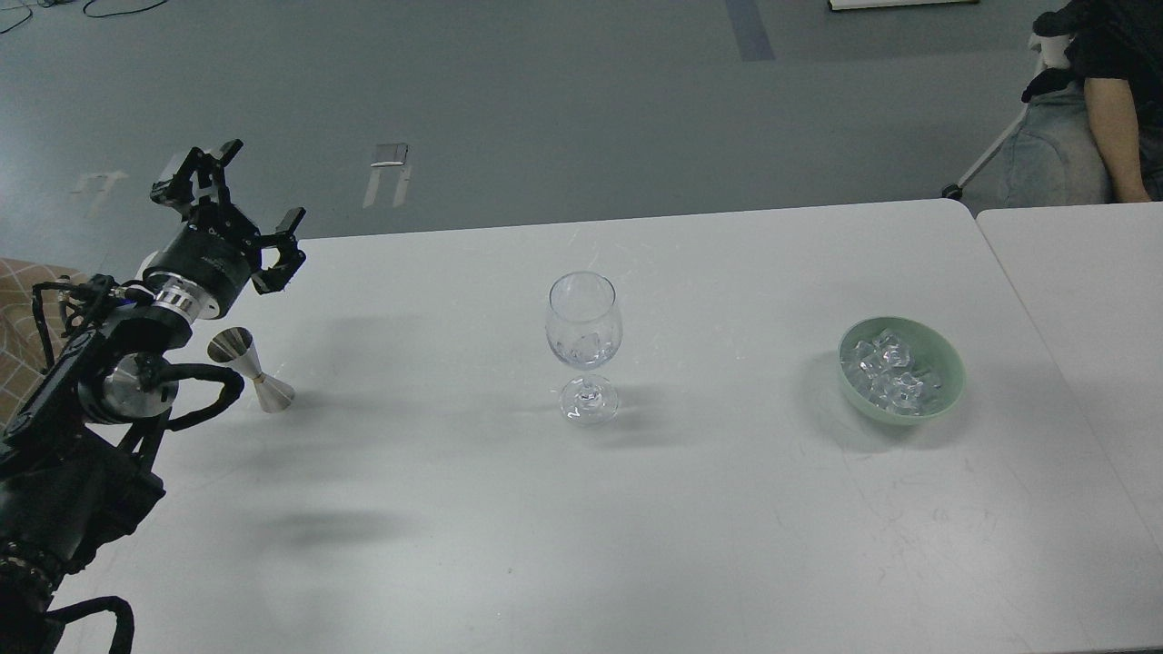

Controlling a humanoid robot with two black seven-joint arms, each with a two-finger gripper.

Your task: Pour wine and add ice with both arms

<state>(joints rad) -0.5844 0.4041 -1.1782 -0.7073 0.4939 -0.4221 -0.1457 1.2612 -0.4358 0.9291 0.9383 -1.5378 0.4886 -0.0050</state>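
A clear stemmed wine glass (583, 345) stands upright at the middle of the white table (636, 509), with a clear cube or two in its bowl. A pale green bowl (945, 380) at the right holds a heap of clear ice cubes (889, 371). A silver jigger (247, 367) stands tilted at the left, just right of my left arm. My left gripper (238, 211) is open and empty, raised above the table's far left corner, up and left of the jigger. My right arm and gripper are out of view.
A second white table (1081, 272) adjoins on the right. A seated person (1099, 100) is at the far right beyond the tables. Grey floor lies behind the far table edge.
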